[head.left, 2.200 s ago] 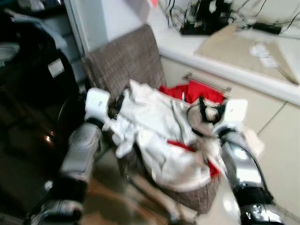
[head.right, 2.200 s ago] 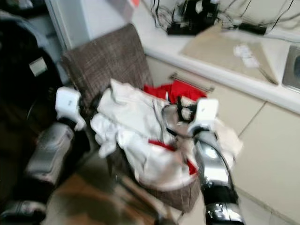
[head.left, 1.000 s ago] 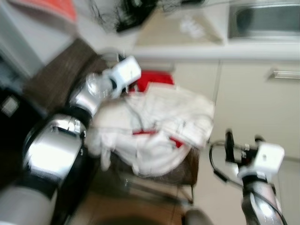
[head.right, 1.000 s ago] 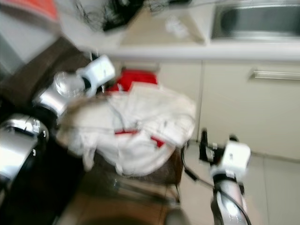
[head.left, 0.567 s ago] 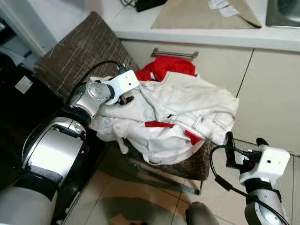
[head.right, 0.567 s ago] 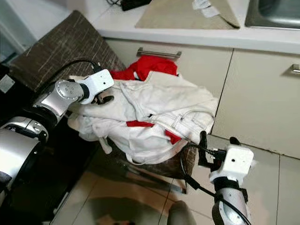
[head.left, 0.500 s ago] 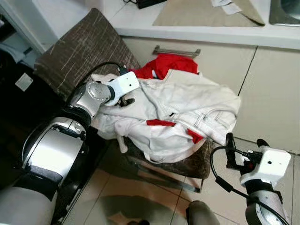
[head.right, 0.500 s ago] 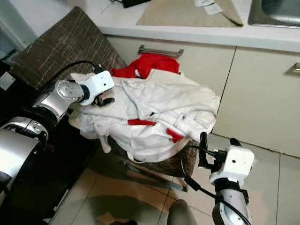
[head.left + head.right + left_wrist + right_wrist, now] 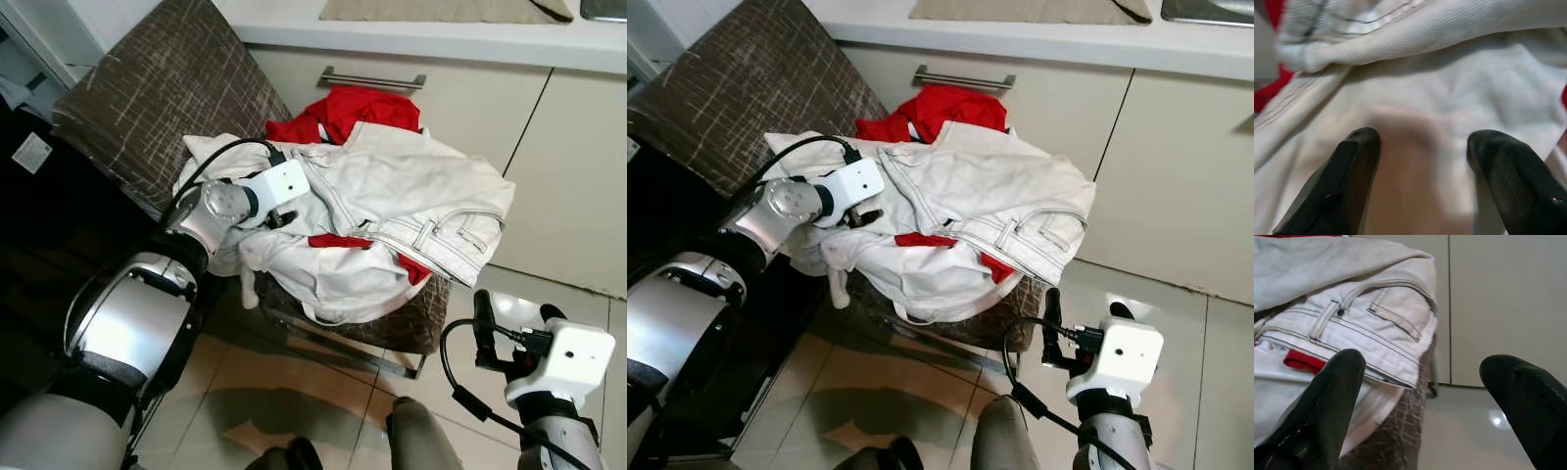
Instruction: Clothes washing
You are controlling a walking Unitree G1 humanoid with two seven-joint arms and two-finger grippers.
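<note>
Left fingers [image 9: 1359, 171] apart on white clothes [image 9: 392, 211].

Left gripper [image 9: 1422, 147] reaches toward one o'clock, fingers parted; right gripper [image 9: 1430, 396] at five o'clock, spread wide

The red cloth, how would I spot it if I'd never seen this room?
Find the brown woven chair standing by the cream cabinet with a metal handle. A heap of white clothes lies on its seat. The red cloth pokes out at the back of the heap, nearest the handle, the only bright red thing among all the white.
</note>
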